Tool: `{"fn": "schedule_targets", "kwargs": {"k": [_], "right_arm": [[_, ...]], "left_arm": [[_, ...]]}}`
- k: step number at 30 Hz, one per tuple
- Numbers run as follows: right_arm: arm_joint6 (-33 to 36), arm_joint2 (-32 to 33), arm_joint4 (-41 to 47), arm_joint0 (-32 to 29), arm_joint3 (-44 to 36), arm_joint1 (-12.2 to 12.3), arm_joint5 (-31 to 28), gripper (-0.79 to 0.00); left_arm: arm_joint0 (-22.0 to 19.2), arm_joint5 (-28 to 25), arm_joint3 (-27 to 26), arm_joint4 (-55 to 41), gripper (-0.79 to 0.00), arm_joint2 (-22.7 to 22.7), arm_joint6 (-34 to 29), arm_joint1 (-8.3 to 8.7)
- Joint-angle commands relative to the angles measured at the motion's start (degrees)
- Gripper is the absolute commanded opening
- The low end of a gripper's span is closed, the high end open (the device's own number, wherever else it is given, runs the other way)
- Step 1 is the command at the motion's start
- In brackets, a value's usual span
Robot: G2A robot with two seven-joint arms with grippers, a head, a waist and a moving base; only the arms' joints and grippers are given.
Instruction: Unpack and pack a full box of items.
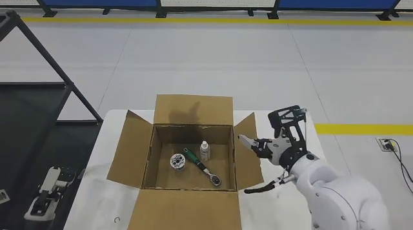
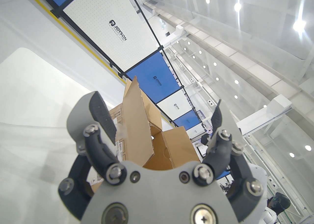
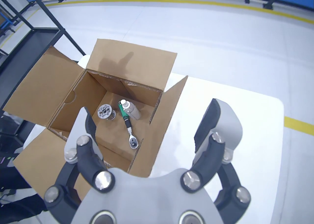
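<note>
Beside the box's (image 3: 132, 63) right flap, the right gripper (image 3: 149, 109) hangs spread wide, holding nothing.
On the box's floor lie a green-handled ratchet (image 3: 127, 124), a small white bottle (image 3: 131, 109) just beside its handle, and a round spool (image 3: 105, 111) toward the left wall. Best to clear that flap, descend over the box's middle and pinch across the handle. Outside the box's left side, the left gripper (image 2: 157, 100) is likewise spread, empty.

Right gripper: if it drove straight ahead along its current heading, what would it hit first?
The right gripper would probably meet the box flap first; the ratchet wrench lies beyond it inside. Depth is unclear.
</note>
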Motion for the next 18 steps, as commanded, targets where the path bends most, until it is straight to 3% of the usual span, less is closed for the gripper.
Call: {"fn": "schedule_targets", "kwargs": {"k": [1, 11, 14, 18], "right_arm": [[0.0, -0.1, -0.2, 0.0, 0.0, 0.0, 0.0, 0.000], [-1.9, 0.2, 0.5, -0.9, 1.5, 0.1, 0.5, 0.000], [-2.0, 2.4, 5.3, -0.8, 3.9, 0.3, 1.6, 0.000], [2.8, 6.1, 13.9, 0.6, 7.5, 0.8, 1.3, 0.000]], "left_arm": [[0.0, 0.0, 0.0, 0.0, 0.000, 0.0, 0.0, 0.00], [-0.7, 1.3, -0.3, 0.8, 0.000, 0.4, -0.3, 0.05], [-1.8, 4.5, -1.2, 2.8, 0.000, 1.3, -3.1, 0.30], [-4.1, 6.9, -1.3, 3.9, 0.000, 2.4, -5.9, 0.62]]}}
